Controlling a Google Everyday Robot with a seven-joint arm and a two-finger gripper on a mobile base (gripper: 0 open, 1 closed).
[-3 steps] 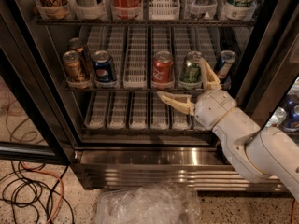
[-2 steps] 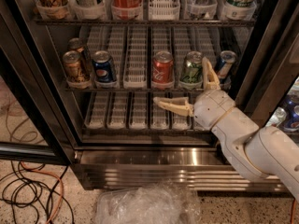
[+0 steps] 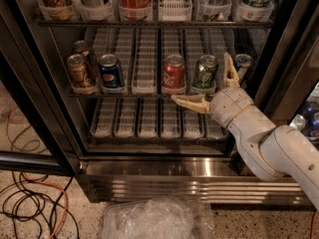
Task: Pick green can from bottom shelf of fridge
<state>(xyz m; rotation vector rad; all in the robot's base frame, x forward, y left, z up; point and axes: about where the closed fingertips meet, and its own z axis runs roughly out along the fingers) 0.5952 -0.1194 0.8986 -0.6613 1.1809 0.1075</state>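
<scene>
The fridge (image 3: 45,108) stood open, and the green can (image 3: 205,72) sat at the front of its lane on the lower stocked shelf (image 3: 144,90), just right of a red cola can (image 3: 174,72) and left of a blue and silver can (image 3: 243,63) deeper in the corner. The gripper (image 3: 200,77) was at that shelf's right end with its fingers spread wide and holding nothing. One finger (image 3: 191,103) lay level, pointing left along the shelf's front edge under the red and green cans. The other finger (image 3: 229,71) stood upright just beside the green can's right side, between it and the blue and silver can; whether it touched the green can could not be told. The white arm (image 3: 271,146) came in from the lower right, across the fridge's steel base panel (image 3: 164,180). Farther left on the same shelf were a blue can (image 3: 110,72) and a brown can (image 3: 78,71). Beneath it ran an empty rack (image 3: 149,118) of white lanes. On the floor in front lay a crumpled clear plastic bag (image 3: 154,219) and, to the left, loose cables (image 3: 30,203).
</scene>
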